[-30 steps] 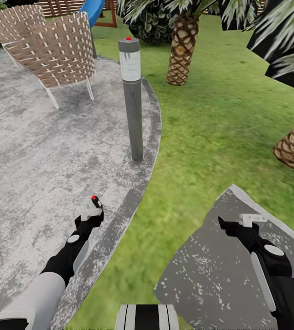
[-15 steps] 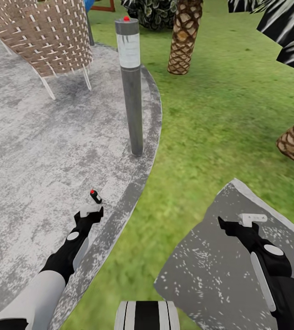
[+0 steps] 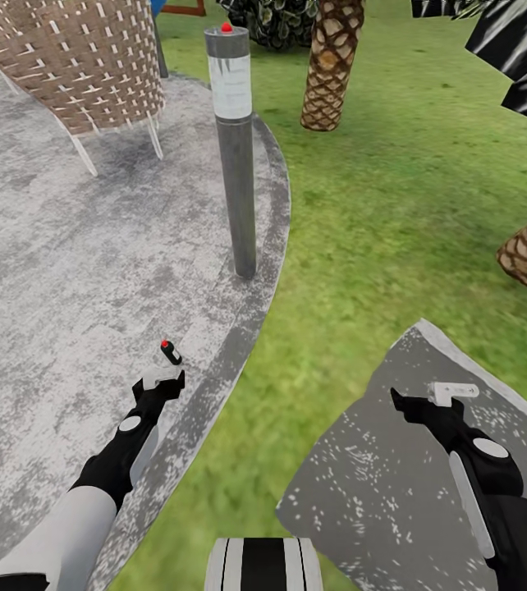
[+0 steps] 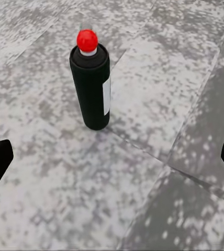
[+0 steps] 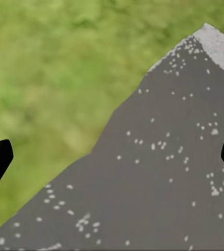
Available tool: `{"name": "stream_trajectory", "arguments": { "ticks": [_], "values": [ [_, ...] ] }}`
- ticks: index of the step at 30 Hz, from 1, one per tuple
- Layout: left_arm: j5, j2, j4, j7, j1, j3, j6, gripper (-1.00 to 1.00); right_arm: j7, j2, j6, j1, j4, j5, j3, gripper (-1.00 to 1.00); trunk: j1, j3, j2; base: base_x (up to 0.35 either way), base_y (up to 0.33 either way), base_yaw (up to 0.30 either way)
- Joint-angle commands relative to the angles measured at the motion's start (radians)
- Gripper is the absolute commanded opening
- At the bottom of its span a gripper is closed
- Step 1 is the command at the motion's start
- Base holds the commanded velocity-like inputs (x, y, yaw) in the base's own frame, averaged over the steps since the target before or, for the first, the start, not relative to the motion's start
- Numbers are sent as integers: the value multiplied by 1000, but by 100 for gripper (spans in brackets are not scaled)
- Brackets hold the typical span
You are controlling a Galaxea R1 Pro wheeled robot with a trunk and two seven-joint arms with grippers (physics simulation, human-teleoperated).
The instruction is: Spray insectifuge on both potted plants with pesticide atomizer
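Since the pesticide atomizer (image 4: 91, 86) stands ungrasped on the paving (image 3: 66, 271), nothing is done: left gripper (image 3: 162, 379) jaws apart, right gripper (image 3: 440, 396) too

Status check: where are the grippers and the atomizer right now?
Left gripper open, just short of the pesticide atomizer. Atomizer upright on the grey paving, untouched. Right gripper open, empty, over a stepping stone. Nothing between left gripper and atomizer.

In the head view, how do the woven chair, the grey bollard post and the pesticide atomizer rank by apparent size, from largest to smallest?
1. Woven chair, though the frame cuts it off.
2. Grey bollard post.
3. Pesticide atomizer, by far the smallest, though it stands nearest the camera, just beyond the left gripper.
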Motion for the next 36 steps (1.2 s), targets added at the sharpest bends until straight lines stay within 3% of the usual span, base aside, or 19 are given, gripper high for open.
{"name": "stream_trajectory", "arguments": {
  "ticks": [1, 36],
  "values": [
    [8, 0, 0, 2, 0, -2, -3, 100, 4, 0, 5, 0, -1, -3, -1, 100, 0, -1, 0, 170, 0, 0],
    [9, -1, 0, 2, 5, -5, -2, 100, 3, -1, 6, -1, -2, -3, -2, 100, 0, -1, 0, 76, 0, 0]
  ]
}}
